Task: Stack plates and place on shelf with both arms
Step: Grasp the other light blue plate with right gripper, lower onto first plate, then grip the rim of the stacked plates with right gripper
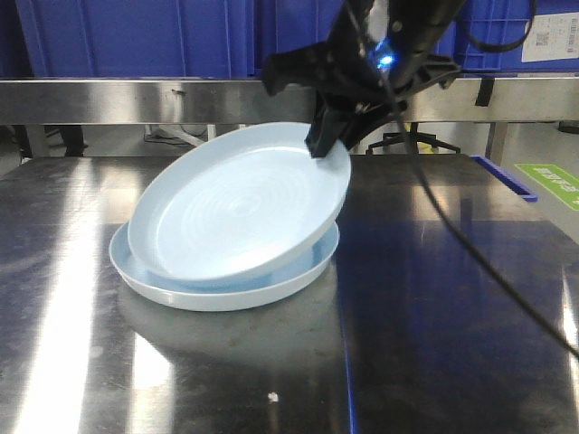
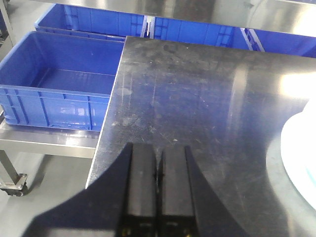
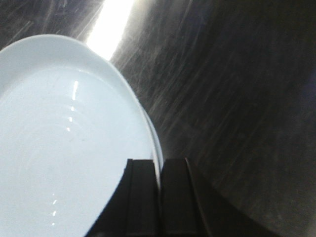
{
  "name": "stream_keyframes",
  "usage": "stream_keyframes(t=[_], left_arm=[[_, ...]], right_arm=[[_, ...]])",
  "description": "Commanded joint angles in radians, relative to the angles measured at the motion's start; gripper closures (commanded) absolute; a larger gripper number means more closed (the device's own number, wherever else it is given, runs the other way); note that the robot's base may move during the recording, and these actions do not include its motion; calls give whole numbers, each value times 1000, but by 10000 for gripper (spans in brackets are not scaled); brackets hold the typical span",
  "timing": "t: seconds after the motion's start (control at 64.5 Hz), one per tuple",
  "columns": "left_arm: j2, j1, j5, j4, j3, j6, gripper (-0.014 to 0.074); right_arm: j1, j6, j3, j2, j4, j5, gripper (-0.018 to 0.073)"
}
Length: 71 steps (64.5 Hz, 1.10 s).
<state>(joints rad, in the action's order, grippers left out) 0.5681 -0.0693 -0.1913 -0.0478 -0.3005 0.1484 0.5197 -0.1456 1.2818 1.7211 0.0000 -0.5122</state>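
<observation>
Two pale bluish-white plates sit mid-table. The lower plate point(image 1: 213, 297) lies flat. The upper plate point(image 1: 237, 212) leans on it, its left rim down inside the lower one and its far right rim raised. My right gripper point(image 1: 327, 145) is shut on that raised rim; in the right wrist view the gripper point(image 3: 159, 165) pinches the edge of the plate point(image 3: 69, 143) between its fingers. My left gripper point(image 2: 159, 154) is shut on nothing, low over the table near its left edge, well apart from the plate rim point(image 2: 302, 150) at the right. The shelf rail point(image 1: 136, 99) runs behind.
Blue crates point(image 1: 136, 36) stand on the shelf above the rail. The dark steel tabletop point(image 1: 443, 307) extends right of the plates. An open blue crate point(image 2: 54, 84) sits on a lower rack past the table's left edge. A green sign point(image 1: 552, 181) is at the far right.
</observation>
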Motion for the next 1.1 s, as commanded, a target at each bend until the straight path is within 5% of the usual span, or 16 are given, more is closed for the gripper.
stream_keyframes(t=[0.0,0.202,1.086], left_arm=[[-1,0,79,6,-27,9,508],[-1,0,79,6,-27,9,508],[-1,0,79,6,-27,9,508]], right_arm=[[7,6,39,-27,0,60,428],[10,6,39,4,0,45,51],[10,6,39,108,0,34,146]])
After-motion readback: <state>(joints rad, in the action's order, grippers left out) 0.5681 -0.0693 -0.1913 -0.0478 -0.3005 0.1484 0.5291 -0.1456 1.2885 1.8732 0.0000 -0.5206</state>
